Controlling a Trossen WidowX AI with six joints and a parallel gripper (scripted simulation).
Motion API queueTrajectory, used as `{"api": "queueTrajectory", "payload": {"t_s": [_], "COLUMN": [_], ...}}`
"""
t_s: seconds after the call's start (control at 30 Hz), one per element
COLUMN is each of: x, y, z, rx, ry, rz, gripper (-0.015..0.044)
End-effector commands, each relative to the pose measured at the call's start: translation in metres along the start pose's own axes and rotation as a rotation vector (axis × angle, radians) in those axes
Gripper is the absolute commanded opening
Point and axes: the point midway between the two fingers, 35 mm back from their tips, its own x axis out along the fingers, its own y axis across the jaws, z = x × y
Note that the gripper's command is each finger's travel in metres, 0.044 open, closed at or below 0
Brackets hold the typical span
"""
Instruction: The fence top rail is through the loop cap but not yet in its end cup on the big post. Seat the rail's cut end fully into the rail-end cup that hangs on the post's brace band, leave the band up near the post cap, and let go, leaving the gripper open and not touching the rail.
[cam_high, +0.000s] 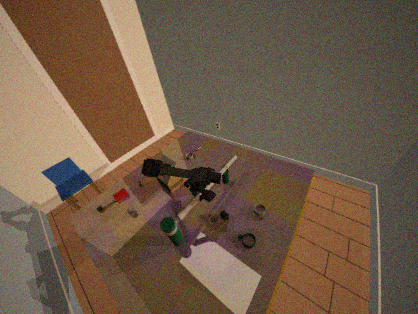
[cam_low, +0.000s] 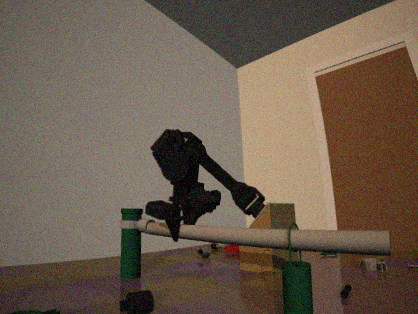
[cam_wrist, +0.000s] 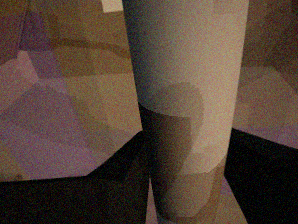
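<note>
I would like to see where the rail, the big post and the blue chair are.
rail (cam_low: 340, 240): exterior view, on its side near the free end.
big post (cam_high: 176, 237) (cam_low: 130, 255): top and exterior views, on its green shaft.
blue chair (cam_high: 77, 184): top view, on its seat.
</note>
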Motion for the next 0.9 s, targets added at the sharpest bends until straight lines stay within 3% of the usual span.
{"api": "queueTrajectory", "payload": {"t_s": [0.0, 0.87], "x": [-0.001, -0.0097], "y": [-0.0003, -0.0027], "z": [-0.0014, 0.0063], "rx": [0.006, 0.006], "ry": [-0.001, -0.002], "rz": [-0.004, -0.004], "gripper": [0.0, 0.0]}}
